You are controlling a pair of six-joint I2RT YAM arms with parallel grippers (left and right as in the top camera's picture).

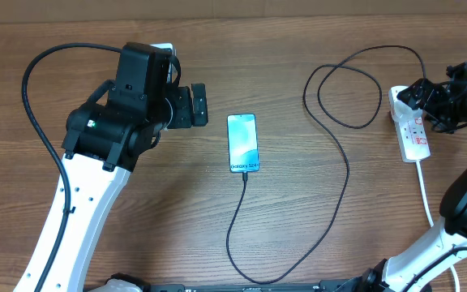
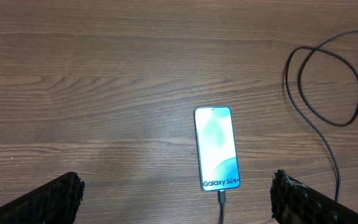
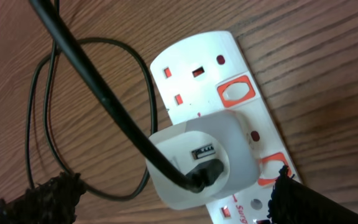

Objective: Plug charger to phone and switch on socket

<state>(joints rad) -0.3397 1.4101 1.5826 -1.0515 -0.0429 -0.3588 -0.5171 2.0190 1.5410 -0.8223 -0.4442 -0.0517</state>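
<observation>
The charger (image 3: 104,93) sits in the phone (image 1: 243,143); left tool (image 1: 199,105) hovers wide nearby, right tool (image 3: 179,183) wide over socket (image 3: 197,62).

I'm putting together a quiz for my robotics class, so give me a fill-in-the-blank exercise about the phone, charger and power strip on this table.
The screen of the phone reads ____ S24+.
The tip of the charger sits in the phone's ____ edge.
The socket has a ____ body with red switches.
The left gripper hangs with jaws ____, holding nothing.
Missing words: Galaxy; bottom; white; open.
</observation>
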